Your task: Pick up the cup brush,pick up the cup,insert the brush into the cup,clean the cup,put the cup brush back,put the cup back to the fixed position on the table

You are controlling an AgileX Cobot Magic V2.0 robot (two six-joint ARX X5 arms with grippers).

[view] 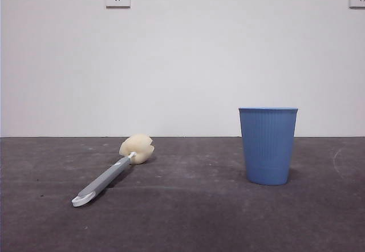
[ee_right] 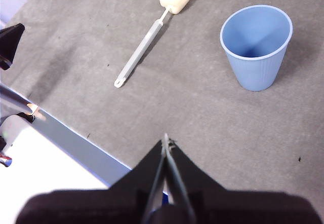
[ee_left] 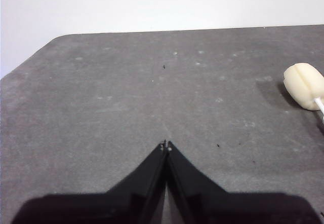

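Cup brush (view: 108, 177): lies flat on the surface (view: 188, 218), left of centre, sponge head far, white looped tip near, untouched. Blue cup (view: 268, 145): upright on the right, well apart from the brush, mouth open upward. Left pincer (ee_left: 166, 145): pressed together, empty, hanging over bare surface with only the sponge head at the view's edge. Right pincer (ee_right: 167, 142): likewise pressed together, empty, high and near of both things. Best approach, judging by the layout: spread the left pincer first, descend over the grey handle's middle, across its length, then pinch.

cup brush (ee_left: 305, 86) handle cut off in left wrist view
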